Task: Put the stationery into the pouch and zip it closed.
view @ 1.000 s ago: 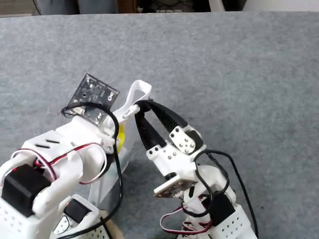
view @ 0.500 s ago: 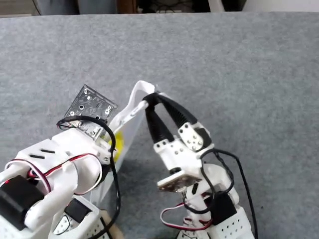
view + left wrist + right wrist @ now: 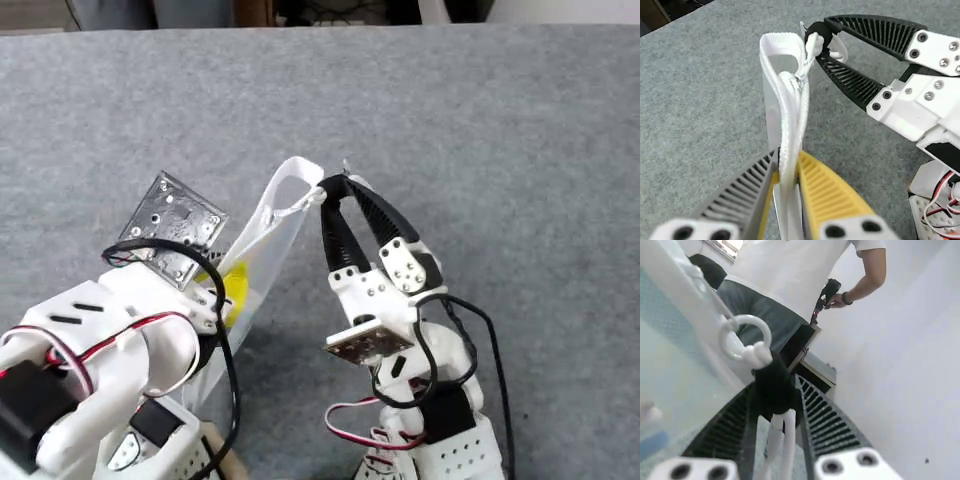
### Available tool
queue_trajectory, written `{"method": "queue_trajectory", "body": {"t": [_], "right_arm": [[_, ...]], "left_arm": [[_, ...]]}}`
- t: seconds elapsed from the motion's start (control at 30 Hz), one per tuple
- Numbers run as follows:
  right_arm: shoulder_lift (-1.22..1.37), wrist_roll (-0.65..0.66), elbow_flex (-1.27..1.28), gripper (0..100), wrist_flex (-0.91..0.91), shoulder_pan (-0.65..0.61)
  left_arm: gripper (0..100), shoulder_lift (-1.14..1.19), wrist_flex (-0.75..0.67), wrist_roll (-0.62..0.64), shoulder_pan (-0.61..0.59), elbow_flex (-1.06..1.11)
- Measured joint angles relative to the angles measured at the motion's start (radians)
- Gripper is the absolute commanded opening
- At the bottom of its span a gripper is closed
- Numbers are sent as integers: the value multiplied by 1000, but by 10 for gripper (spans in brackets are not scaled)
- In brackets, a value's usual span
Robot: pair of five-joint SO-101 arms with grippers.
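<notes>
Two pinches rn: left jaws on pouch (image 3: 790, 117) edge, right jaws on zip pull (image 3: 815, 39). If u yank too hard, pull prob slips out.

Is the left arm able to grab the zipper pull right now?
Probably not. The left gripper is shut on the pouch along its zipper edge, so its fingers are busy. The right gripper pinches the zipper pull at the pouch's other end. The left would have to let go first.

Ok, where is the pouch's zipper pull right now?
In the high view the zipper pull sits at the far end of the pouch, pinched in the right gripper, mid-table.
</notes>
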Motion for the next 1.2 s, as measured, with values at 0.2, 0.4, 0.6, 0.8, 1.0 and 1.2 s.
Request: {"method": "queue_trajectory", "body": {"t": [0.2,0.4,0.6,0.8,1.0,1.2], "right_arm": [[20,5,40,12,12,107],[3,6,52,12,-48,160],[14,72,77,14,-100,153],[2,204,77,15,-100,89],[-41,305,77,16,-84,52],[-41,367,77,156,-6,52]], "left_arm": [[27,-32,21,-18,-3,-25],[27,-52,23,-21,-2,-51],[27,-54,23,-21,0,-51],[27,-54,23,-86,0,-28],[27,-51,23,-264,3,84],[27,-51,26,-396,89,95]]}}
